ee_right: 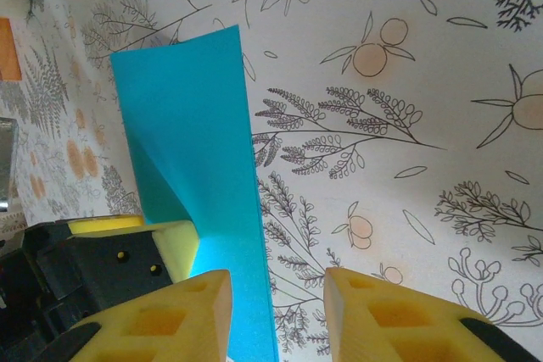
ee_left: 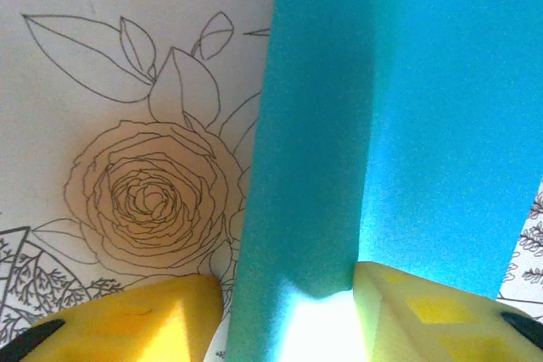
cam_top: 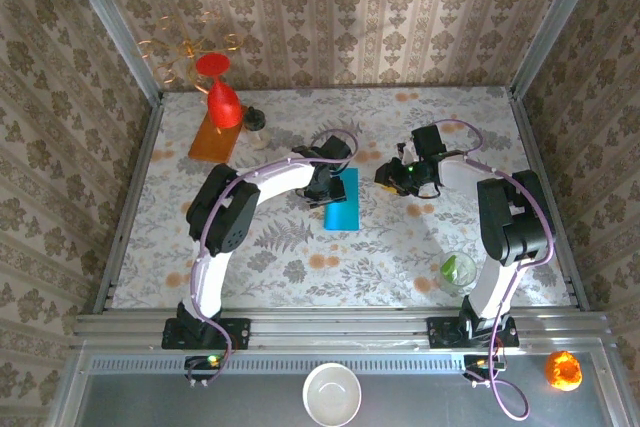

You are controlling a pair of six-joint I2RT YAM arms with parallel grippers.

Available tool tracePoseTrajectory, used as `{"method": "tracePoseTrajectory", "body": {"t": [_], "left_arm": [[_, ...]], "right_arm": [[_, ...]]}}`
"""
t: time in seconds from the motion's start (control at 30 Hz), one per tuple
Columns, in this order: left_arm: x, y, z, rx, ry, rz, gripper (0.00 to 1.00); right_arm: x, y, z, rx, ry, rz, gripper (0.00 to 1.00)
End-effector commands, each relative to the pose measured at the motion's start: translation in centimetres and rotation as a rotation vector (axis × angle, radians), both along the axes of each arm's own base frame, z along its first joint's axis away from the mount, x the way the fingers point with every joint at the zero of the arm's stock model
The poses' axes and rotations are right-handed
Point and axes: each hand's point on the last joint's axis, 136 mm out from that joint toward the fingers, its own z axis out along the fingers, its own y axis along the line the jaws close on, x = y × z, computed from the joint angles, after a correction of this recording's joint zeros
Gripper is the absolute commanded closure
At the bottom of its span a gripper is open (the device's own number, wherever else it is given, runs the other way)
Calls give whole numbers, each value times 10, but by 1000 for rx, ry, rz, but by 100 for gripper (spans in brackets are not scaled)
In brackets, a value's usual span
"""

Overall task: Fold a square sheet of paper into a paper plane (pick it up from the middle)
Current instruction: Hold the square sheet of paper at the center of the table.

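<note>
The teal-blue sheet of paper lies mid-table, folded into a narrow strip. In the left wrist view one long flap of the paper stands up from the rest. My left gripper is at the strip's far left side, open, its yellow fingers either side of that raised flap. In the right wrist view the paper runs down the left, with the left gripper's pad resting on it. My right gripper hovers just right of the strip, open, over the paper's right edge and bare tablecloth.
An orange board with a red cone vase and a small jar stand at the back left. A glass with something green sits near the right arm's base. A white bowl and an orange object lie off the table's front.
</note>
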Motion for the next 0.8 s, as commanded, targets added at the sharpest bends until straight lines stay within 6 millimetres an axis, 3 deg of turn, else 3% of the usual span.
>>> {"method": "tracePoseTrajectory", "body": {"t": [0.0, 0.3, 0.43, 0.77], "left_arm": [[-45, 28, -83, 113, 212, 14, 50], [-46, 28, -87, 118, 223, 17, 48], [-46, 26, -89, 112, 227, 17, 48], [-48, 26, -91, 103, 234, 20, 48]], "right_arm": [[-5, 2, -8, 19, 26, 10, 64], [-6, 11, -7, 52, 29, 35, 64], [-11, 27, -7, 88, 34, 81, 66], [-28, 68, -18, 128, 65, 174, 81]]}}
